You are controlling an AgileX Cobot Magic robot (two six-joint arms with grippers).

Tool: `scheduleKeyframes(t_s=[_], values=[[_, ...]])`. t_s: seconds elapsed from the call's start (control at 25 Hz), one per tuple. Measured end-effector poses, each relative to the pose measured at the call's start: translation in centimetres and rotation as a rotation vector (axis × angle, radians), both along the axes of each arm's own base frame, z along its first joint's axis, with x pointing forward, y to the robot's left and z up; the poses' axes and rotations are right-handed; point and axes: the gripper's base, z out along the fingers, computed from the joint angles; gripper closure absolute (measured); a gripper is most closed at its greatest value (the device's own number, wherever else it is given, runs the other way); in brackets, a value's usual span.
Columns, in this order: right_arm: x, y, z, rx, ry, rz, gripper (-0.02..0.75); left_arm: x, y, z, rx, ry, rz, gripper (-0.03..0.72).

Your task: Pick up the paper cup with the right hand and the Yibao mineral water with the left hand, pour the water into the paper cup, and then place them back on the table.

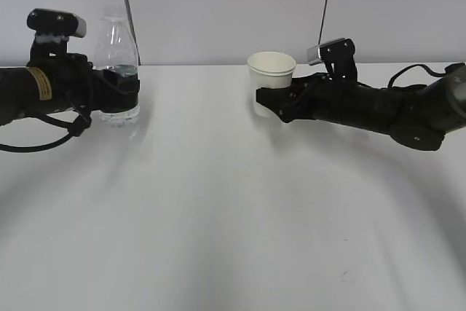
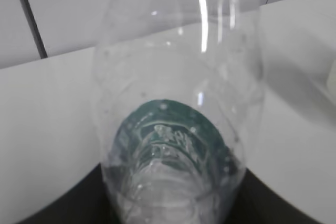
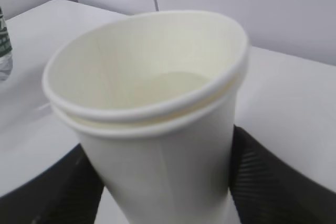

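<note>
A: Far left of the white table (image 1: 233,202), the left hand (image 1: 120,92) closes round the Yibao mineral water (image 1: 116,63) at its green label; the bottle stands upright, its base at or just above the tabletop — the exterior view cannot settle which

B: And from the wrist?

A: The left wrist view fills with the clear bottle (image 2: 176,108), green label low in frame, dark gripper parts flanking its base; a little water shows at the bottom of it in the exterior view

B: The other side?

A: Right of centre, the right hand (image 1: 275,100) grips the paper cup (image 1: 271,78) about its lower wall; the cup is upright, mouth open to the ceiling, well apart from the bottle

B: Close up?

A: In the right wrist view the cream cup (image 3: 157,129) sits between two black fingers (image 3: 273,177), rolled rim intact — a pale level surface shows inside; a sliver of the bottle (image 3: 4,45) is at the left edge
</note>
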Motion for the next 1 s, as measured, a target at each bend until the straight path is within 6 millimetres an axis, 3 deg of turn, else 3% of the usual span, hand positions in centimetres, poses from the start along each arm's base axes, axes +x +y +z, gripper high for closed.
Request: scheduleKeyframes(t_s=[0.2, 0.68, 1.0], values=[[0.2, -0.5, 0.0, -0.007, -0.036, -0.063, 0.205, 0.4, 0.4, 0.1, -0.061, -0.049, -0.014, 0.37], [0.0, -1.7, -0.8, 0.005, -0.036, -0.221, 0.206, 1.2, 1.2, -1.6, -0.139, -0.095, -0.02, 0.37], [0.0, -2.0, -2.9, 0.004, -0.013, -0.257, 0.205, 1.7, 1.3, -3.5, -0.17, -0.108, 0.003, 0.37]])
